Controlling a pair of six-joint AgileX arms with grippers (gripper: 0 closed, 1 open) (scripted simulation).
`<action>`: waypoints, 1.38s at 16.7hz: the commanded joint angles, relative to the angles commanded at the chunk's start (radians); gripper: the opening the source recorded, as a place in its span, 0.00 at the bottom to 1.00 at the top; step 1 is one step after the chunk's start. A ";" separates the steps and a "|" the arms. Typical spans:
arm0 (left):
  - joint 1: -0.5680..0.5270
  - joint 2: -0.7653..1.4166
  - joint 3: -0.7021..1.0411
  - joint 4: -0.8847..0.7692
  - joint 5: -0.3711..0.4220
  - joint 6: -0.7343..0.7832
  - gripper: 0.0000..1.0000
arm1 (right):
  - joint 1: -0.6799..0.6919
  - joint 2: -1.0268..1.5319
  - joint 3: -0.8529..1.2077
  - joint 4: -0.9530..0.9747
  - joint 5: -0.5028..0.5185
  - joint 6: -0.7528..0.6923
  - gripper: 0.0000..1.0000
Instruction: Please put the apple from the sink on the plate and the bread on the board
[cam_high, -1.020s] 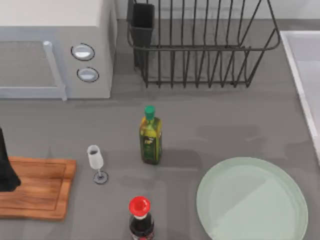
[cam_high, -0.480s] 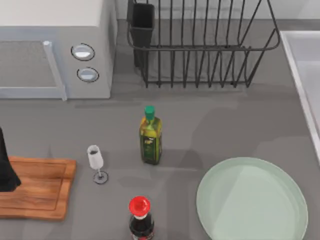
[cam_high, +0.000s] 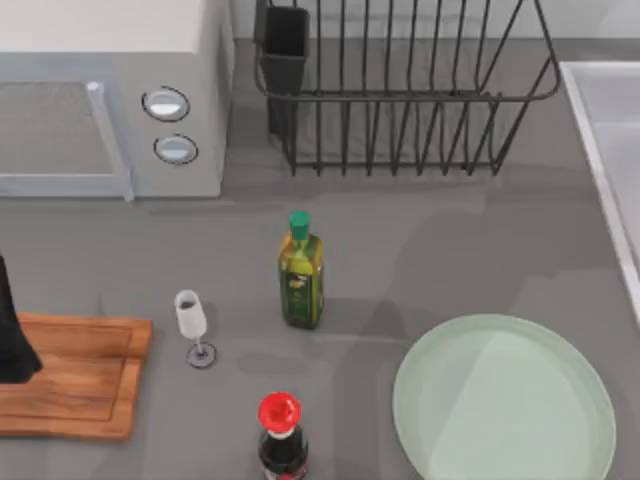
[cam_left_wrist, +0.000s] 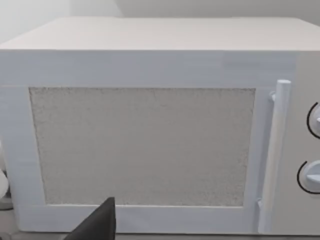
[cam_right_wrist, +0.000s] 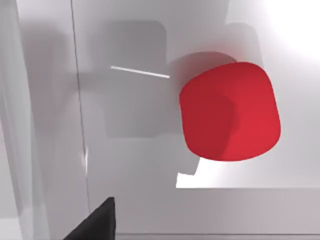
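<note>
Hanging over the sink (cam_high: 606, 130) at the tabletop's right edge, our right arm's wrist camera looks straight down on the apple (cam_right_wrist: 229, 111), which lies red on the pale basin floor with its shadow beside it; a dark finger (cam_right_wrist: 95, 222) of the right hand shows at the frame's edge, but we cannot tell whether that hand is open or closed. Over the last second the top view shows almost nothing moved: the shadow on the grey tabletop between the oil bottle (cam_high: 300, 272) and the plate (cam_high: 503, 398) has shifted and thinned, which we read as the right arm having travelled away toward the sink. We judge, then, that the reach for the apple is under way and the grasp not yet made. The plate sits bare at the front right. Our left arm (cam_high: 12, 335) is parked at the left edge over the board (cam_high: 70, 377), its wrist camera facing the microwave (cam_left_wrist: 150, 130); its hand's state we cannot tell either. We cannot locate the bread.
</note>
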 joint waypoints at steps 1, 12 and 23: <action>0.000 0.000 0.000 0.000 0.000 0.000 1.00 | 0.000 0.006 -0.009 0.014 0.000 0.000 1.00; 0.000 0.000 0.000 0.000 0.000 0.000 1.00 | -0.004 0.155 -0.169 0.323 0.001 0.002 1.00; 0.000 0.000 0.000 0.000 0.000 0.000 1.00 | -0.004 0.155 -0.169 0.323 0.001 0.002 0.25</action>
